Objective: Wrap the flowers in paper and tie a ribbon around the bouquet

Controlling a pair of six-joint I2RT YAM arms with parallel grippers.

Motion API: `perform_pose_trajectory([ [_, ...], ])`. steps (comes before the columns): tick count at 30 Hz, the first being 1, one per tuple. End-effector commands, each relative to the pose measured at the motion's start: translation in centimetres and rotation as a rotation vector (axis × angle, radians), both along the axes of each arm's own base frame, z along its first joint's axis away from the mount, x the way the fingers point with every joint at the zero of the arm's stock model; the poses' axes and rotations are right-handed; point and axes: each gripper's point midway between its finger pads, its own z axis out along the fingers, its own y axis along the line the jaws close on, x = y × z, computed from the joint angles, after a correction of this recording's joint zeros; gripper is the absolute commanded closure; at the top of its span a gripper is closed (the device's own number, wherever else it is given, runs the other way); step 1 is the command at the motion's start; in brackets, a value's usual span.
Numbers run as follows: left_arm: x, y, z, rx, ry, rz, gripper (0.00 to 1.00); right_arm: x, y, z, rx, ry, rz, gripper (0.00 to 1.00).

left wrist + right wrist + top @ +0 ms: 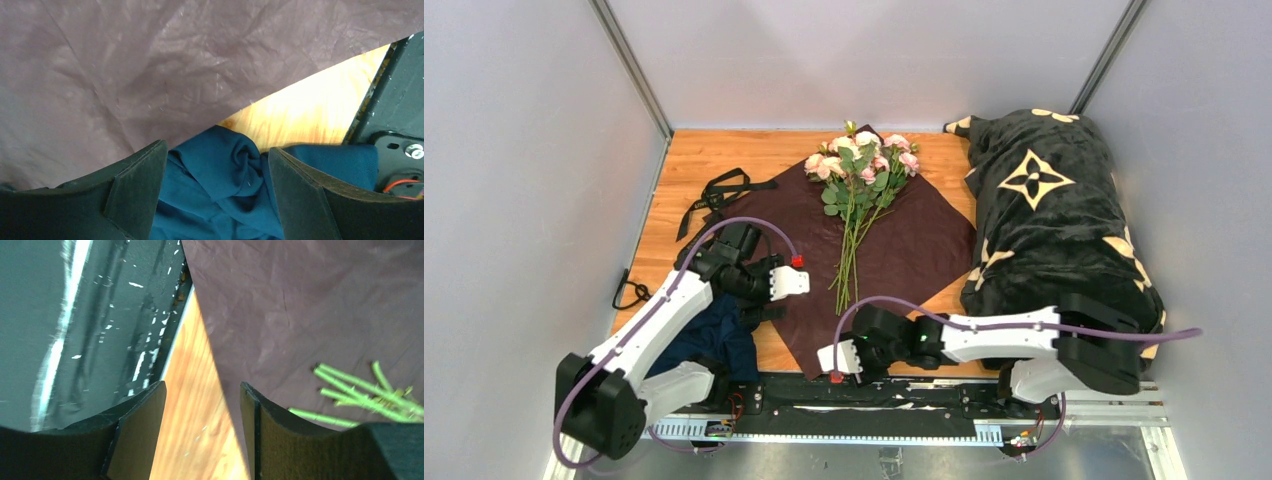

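Note:
The flowers (861, 168), pale pink roses on long green stems, lie on the burgundy paper (919, 250), heads at the far side. The paper is spread flat as a diamond on the wooden table. The black ribbon (719, 195) lies loose at the paper's far left corner. My left gripper (789, 282) hovers open at the paper's left edge; its wrist view shows the paper (150, 65) ahead and navy blue cloth below its fingers (135, 185). My right gripper (834, 360) stands open at the paper's near corner. Its wrist view shows bare wood between the jaws, the paper's edge (300, 305) beside one finger and the stem ends (360, 390).
A navy blue cloth (714, 340) lies bunched under my left arm and below the left jaws (225, 170). A black blanket with cream flowers (1049, 220) fills the right side. A thin black cord (629, 292) lies at the table's left edge. The black base plate (100, 315) borders the near edge.

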Motion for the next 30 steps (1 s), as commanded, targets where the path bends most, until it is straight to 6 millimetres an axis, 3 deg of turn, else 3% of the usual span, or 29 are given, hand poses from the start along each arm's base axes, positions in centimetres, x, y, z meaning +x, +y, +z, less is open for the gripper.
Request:
perform_pose_trajectory([
  [1,-0.8,0.9,-0.6,-0.031,0.104,0.063,0.18,0.8,4.4,0.4,0.05,-0.169,0.231,0.38],
  [4,-0.6,1.1,-0.3,-0.041,0.1,0.093,0.18,1.6,5.7,-0.6,0.03,-0.204,0.24,0.39],
  [8,-0.4,1.4,0.5,-0.044,0.051,0.103,0.18,2.2,6.0,-2.7,-0.002,-0.259,0.278,0.4],
  [11,-0.4,1.4,0.8,-0.047,0.025,0.086,0.18,3.1,6.7,-3.0,0.009,-0.287,0.253,0.42],
  [13,-0.1,1.2,1.0,-0.052,0.035,0.091,0.18,3.5,7.3,-2.5,0.036,-0.267,0.221,0.47],
  [15,0.1,1.2,0.9,-0.043,0.066,0.11,0.17,3.6,7.5,-2.1,0.056,-0.224,0.193,0.59],
  [18,0.0,1.2,1.2,-0.033,0.102,0.113,0.18,4.4,7.3,-1.6,0.072,-0.197,0.122,0.86],
  [21,0.2,1.0,1.8,-0.043,0.101,0.117,0.18,5.1,6.5,-1.5,0.077,-0.161,0.05,0.97],
  [26,0.5,0.3,2.7,-0.08,0.1,0.13,0.18,6.1,5.3,-0.1,0.126,-0.045,-0.115,1.0],
  [28,0.7,-0.9,3.9,-0.126,0.116,0.158,0.19,7.0,4.6,0.9,0.182,0.048,-0.233,1.0],
  [30,-0.5,-3.3,5.3,-0.187,0.178,0.117,0.2,8.2,3.8,1.9,0.265,0.169,-0.355,1.0],
])
